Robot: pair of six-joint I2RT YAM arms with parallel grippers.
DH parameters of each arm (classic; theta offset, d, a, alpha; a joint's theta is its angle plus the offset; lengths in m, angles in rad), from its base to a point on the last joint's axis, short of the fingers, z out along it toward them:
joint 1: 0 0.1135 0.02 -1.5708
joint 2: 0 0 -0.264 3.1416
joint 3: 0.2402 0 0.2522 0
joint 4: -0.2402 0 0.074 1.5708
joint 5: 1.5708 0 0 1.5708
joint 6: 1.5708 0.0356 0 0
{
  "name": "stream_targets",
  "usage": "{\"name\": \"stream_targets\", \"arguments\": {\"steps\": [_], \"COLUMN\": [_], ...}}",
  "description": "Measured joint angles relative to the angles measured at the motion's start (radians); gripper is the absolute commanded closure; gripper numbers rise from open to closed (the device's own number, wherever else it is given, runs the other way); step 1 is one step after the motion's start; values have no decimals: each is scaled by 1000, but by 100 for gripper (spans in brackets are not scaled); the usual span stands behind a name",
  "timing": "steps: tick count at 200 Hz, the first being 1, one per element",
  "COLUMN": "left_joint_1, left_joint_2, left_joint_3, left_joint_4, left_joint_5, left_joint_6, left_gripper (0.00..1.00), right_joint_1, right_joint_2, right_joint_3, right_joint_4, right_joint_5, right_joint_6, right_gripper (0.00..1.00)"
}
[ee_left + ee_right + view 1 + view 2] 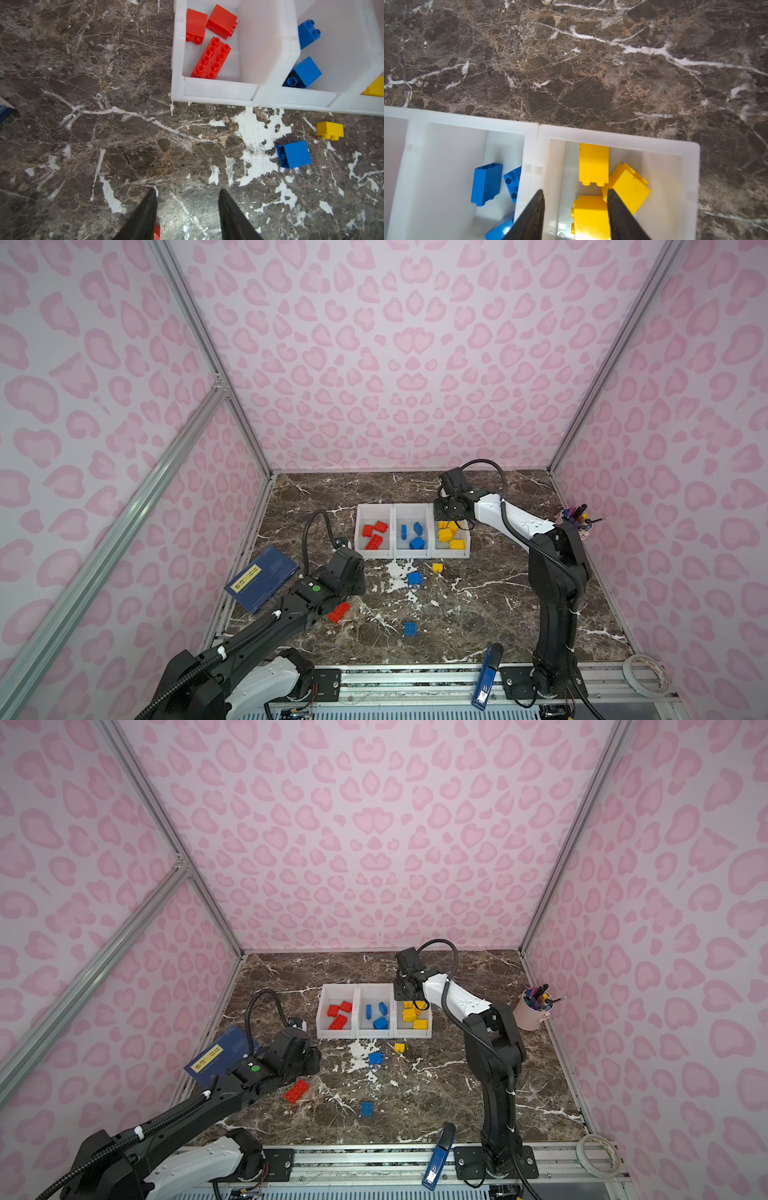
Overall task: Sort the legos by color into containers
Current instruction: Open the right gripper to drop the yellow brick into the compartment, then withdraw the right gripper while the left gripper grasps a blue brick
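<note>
— Red brick (338, 612) lies just beside the left gripper (188, 191), whose jaws are spread and empty.
— Looks light, hard, slick; I'd pinch its long sides. Right gripper (575, 191) gapes over yellow bricks (593, 164) in their bin (618, 135).

Both arms are mostly matte black with one glossy white shell each, the left arm (266, 626) carrying its white shell (270, 680) by the base and the right arm (557, 572) carrying its own (515, 518) further out. A ribbed black cable (249, 635) runs along each, bound with white ties (222, 651), and the left arm bears a round green dot (316, 588). Each arm ends in two black, tapered fingers (143, 216).
</note>
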Motion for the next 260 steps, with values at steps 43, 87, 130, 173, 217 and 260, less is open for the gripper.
{"name": "stream_targets", "arguments": {"steps": [43,87,130,173,217,260], "left_joint_1": [-69,-148,-196,-204,-205,-207], "left_joint_2": [75,239,437,594,694,756], "left_joint_3": [40,150,294,409,494,525], "left_joint_4": [11,50,77,74,53,29], "left_joint_5": [11,37,100,175,248,275], "left_joint_6": [41,132,275,430,554,630], "left_gripper": [48,43,41,39,38,37], "right_joint_1": [0,0,0,-43,-95,-108], "right_joint_2": [-102,-262,-423,-568,-666,-682], "right_joint_3": [-92,-259,-391,-509,-582,-610], "right_joint_4": [19,38,51,52,46,44], "right_joint_5": [-7,-10,-6,1,1,-6], "right_joint_6": [10,29,41,56,64,74], "right_gripper": [48,47,46,46,46,46]}}
